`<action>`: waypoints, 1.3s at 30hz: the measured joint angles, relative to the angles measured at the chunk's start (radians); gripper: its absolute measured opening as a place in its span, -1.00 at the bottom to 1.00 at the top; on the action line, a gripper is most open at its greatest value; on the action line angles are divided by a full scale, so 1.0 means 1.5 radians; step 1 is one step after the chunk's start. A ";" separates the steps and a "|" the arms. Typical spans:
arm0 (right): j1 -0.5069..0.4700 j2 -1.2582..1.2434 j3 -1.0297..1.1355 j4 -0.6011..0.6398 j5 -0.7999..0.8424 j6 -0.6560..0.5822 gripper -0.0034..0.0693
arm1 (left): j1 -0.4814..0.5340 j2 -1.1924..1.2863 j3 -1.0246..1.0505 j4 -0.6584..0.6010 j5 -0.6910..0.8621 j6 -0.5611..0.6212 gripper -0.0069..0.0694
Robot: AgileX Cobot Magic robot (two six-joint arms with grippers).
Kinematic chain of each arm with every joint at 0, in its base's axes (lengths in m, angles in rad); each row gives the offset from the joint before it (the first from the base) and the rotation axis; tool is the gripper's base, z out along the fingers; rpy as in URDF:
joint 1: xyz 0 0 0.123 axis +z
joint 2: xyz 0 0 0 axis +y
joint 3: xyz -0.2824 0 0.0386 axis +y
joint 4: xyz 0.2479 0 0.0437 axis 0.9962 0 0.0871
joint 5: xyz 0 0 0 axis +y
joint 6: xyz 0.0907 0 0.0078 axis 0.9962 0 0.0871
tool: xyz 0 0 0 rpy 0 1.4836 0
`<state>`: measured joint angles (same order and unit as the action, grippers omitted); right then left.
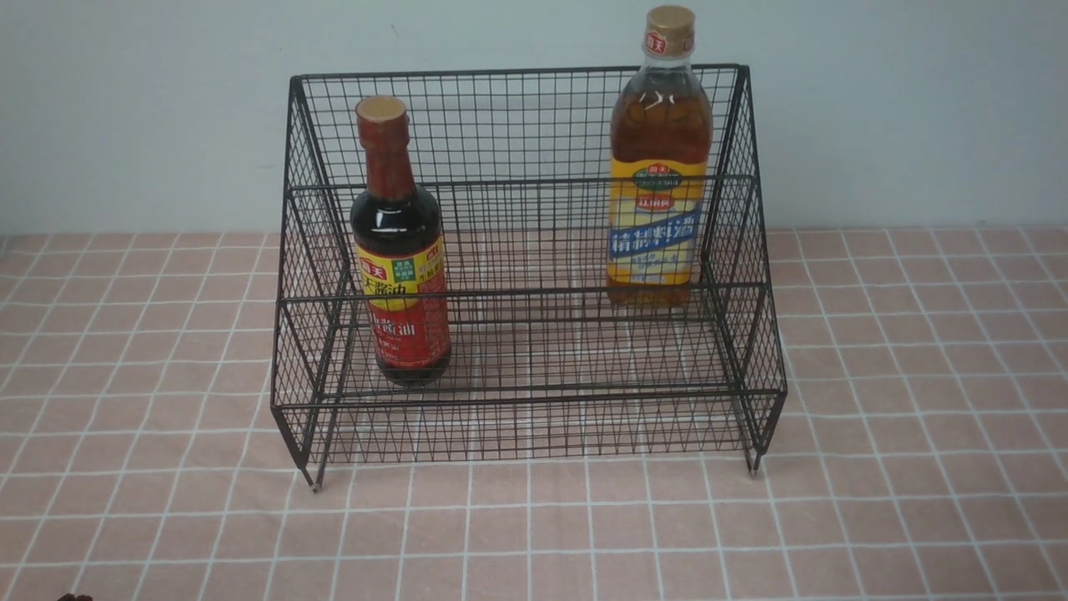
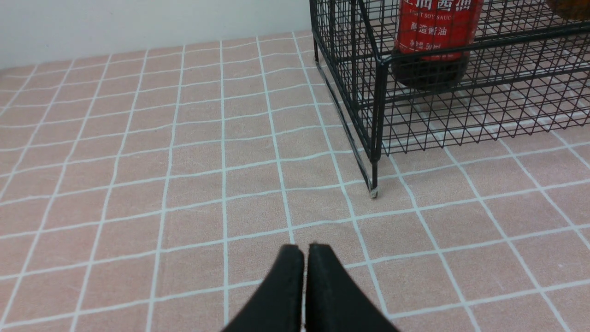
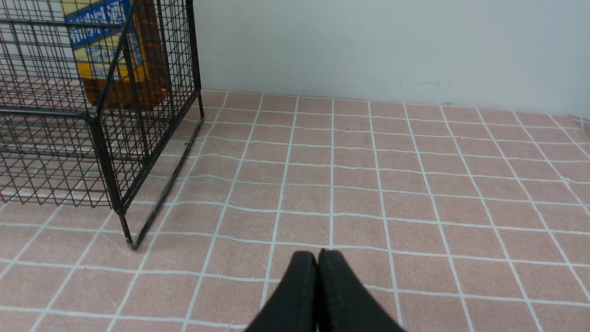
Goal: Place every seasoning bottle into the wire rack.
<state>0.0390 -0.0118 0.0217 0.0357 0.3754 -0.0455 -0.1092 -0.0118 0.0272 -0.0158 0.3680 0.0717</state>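
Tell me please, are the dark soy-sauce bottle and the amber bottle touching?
Apart: the front view shows wire mesh between the dark soy-sauce bottle and the amber bottle.

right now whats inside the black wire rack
Two bottles: dark soy sauce and a taller amber one, both inside the wire rack. Whatever is directly behind each bottle is covered.

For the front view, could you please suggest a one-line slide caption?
Soy-sauce bottle and amber-liquid bottle stand in a black wire rack.
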 joint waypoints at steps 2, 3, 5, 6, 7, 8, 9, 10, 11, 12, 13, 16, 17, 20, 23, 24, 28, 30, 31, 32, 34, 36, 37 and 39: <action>0.000 0.000 0.000 0.000 0.000 0.000 -0.95 | 0.000 0.000 0.000 0.000 0.000 0.000 -0.84; 0.000 0.000 0.000 0.000 0.000 0.000 -0.95 | 0.000 0.000 0.000 0.000 0.000 0.000 -0.84; 0.000 0.000 0.000 0.000 0.000 0.000 -0.95 | 0.000 0.000 0.000 0.000 0.001 0.000 -0.84; 0.000 0.000 0.000 0.000 0.000 0.000 -0.95 | 0.000 0.000 0.000 0.000 0.001 0.000 -0.84; 0.000 0.000 0.000 0.000 0.000 0.000 -0.95 | 0.000 0.000 0.000 0.000 0.001 0.000 -0.84; 0.000 0.000 0.000 0.000 0.000 0.000 -0.95 | 0.000 0.000 0.000 0.000 0.001 0.000 -0.84; 0.000 0.000 0.000 0.000 0.000 0.000 -0.95 | 0.000 0.000 0.000 0.000 0.001 0.000 -0.84; 0.000 0.000 0.000 0.000 0.000 0.000 -0.95 | 0.000 0.000 0.000 0.000 0.001 0.000 -0.84; 0.000 0.000 0.000 0.000 0.000 0.000 -0.95 | 0.000 0.000 0.000 0.000 0.002 0.000 -0.84; 0.000 0.000 0.000 0.000 0.000 0.000 -0.95 | 0.000 0.000 0.000 0.000 0.002 0.000 -0.84; 0.000 0.000 0.000 0.000 0.000 0.000 -0.95 | 0.000 0.000 0.000 0.000 0.002 0.000 -0.84; 0.000 0.000 0.000 0.001 0.000 0.000 -0.95 | 0.000 0.000 0.000 0.000 0.003 0.000 -0.84; 0.000 0.000 0.000 0.001 0.000 0.000 -0.95 | 0.000 0.000 0.000 0.000 0.003 0.000 -0.84; 0.000 0.000 0.000 0.001 0.000 0.000 -0.95 | 0.000 0.000 0.000 0.000 0.003 0.000 -0.84; 0.000 0.000 0.000 0.001 0.000 0.000 -0.95 | 0.000 0.000 0.000 0.000 0.003 0.000 -0.84; 0.000 0.000 0.000 0.001 0.000 0.000 -0.95 | 0.000 0.000 0.000 0.000 0.003 0.000 -0.84; 0.000 0.000 0.000 0.001 0.000 0.001 -0.95 | 0.000 0.000 0.000 0.000 0.003 0.000 -0.84; 0.000 0.000 0.000 0.001 0.000 0.003 -0.95 | 0.000 0.000 0.000 0.000 0.003 0.000 -0.84; 0.000 0.000 0.000 0.001 0.000 0.005 -0.95 | 0.000 0.000 0.000 0.000 0.003 0.000 -0.84; 0.000 0.000 0.000 0.001 0.000 0.009 -0.95 | 0.000 0.000 0.000 0.000 0.003 0.000 -0.84; 0.000 0.000 0.000 0.001 0.000 0.016 -0.95 | 0.000 0.000 0.000 0.000 0.003 0.000 -0.84; 0.000 0.000 0.000 0.001 0.000 0.018 -0.95 | 0.000 0.000 0.000 0.000 0.003 0.000 -0.84; 0.000 0.000 0.000 0.001 0.000 0.018 -0.95 | 0.000 0.000 0.000 0.000 0.003 0.000 -0.84; 0.000 0.000 0.000 0.001 0.000 0.019 -0.95 | 0.000 0.000 0.000 0.000 0.003 0.000 -0.84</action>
<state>0.0390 -0.0118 0.0217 0.0370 0.3754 -0.0167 -0.1092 -0.0118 0.0272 -0.0158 0.3718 0.0717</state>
